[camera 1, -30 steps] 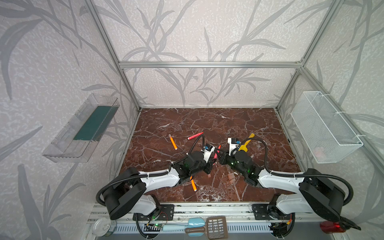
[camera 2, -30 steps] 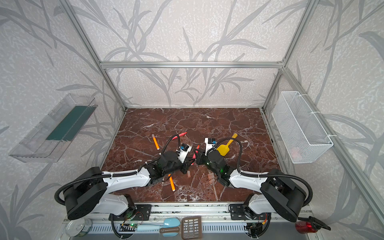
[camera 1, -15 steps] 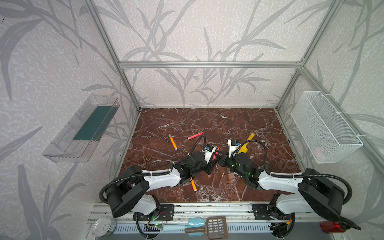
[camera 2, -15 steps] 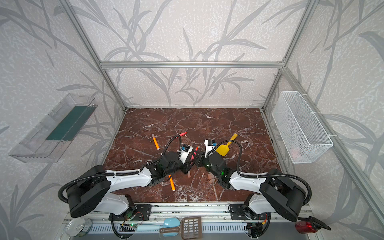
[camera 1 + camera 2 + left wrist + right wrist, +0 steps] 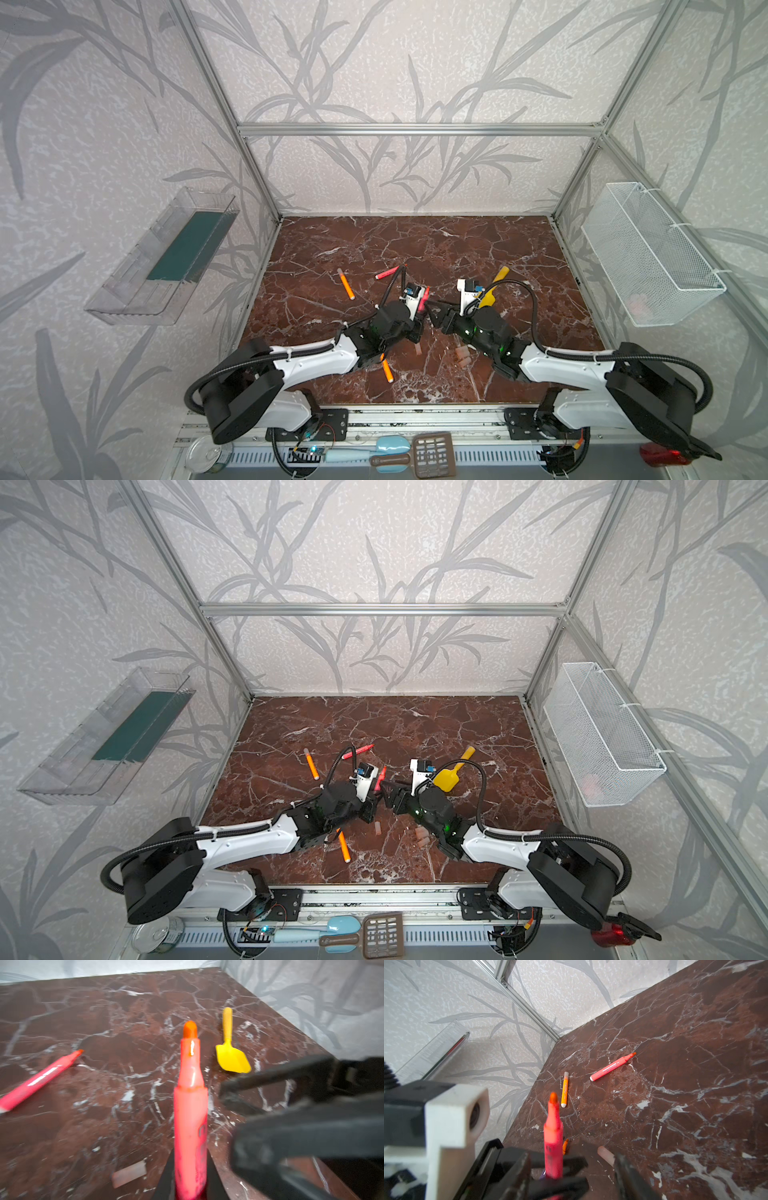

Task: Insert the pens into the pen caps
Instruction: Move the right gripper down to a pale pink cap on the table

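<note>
On marble (image 5: 457,249): three pens (image 5: 345,284), one spatula (image 5: 445,780)

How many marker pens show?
4: held red-pink pen in left gripper; loose red-pink pen and orange pen farther back; second orange pen partly under left arm. Others may be hidden.

Both arms share one build: a white shell on the left arm (image 5: 311,362) and right arm (image 5: 565,365); bulky black shoulder housings (image 5: 237,395); black corrugated conduit (image 5: 582,355) lashed on with white zip ties (image 5: 286,354); black wrist joints (image 5: 392,318) with small green lights (image 5: 471,331); white boxy camera mounts (image 5: 464,287) bearing blue connectors (image 5: 478,286); the left gripper (image 5: 419,316) and right gripper (image 5: 433,312) matt black, fingers tapering; black base plates (image 5: 328,419) studded with screws.
</note>
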You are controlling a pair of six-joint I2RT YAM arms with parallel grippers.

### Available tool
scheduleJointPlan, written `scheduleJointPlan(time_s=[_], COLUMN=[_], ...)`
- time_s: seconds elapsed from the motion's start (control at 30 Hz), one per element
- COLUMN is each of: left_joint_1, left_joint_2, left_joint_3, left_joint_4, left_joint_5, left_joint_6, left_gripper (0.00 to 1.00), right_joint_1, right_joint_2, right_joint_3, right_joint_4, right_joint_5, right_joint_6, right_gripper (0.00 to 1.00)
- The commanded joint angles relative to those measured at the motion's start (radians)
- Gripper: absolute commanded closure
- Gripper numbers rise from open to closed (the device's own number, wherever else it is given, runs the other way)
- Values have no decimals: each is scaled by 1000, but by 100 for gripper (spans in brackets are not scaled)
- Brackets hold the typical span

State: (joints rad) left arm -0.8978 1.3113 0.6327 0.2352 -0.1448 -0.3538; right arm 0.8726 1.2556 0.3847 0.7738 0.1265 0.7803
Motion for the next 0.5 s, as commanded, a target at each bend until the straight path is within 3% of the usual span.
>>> scheduleJointPlan(time_s=[0.0,0.07,0.2,0.37,0.47], left_joint_1=[33,65,160,327,468], left_joint_2=[-144,-241,-405,-369,-337], left_joint_3=[151,202,223,278,236], left_joint_4=[-431,-621,-782,-813,-718], left_joint_5=[-245,-279,-223,-197,30], left_joint_6=[-146,-230,-283,-204,-251], left_gripper=[100,100,100,100,100], right_joint_1=[4,5,5,12,62], right_joint_2=[-118,-188,-283,-289,-251], right_joint_3=[4,15,36,91,150], right_joint_4=[-143,-253,-396,-556,-709], right_joint_5=[64,109,122,55,64], right_joint_6=[-90,-126,-187,-197,-207], right_gripper=[28,26,24,25,26])
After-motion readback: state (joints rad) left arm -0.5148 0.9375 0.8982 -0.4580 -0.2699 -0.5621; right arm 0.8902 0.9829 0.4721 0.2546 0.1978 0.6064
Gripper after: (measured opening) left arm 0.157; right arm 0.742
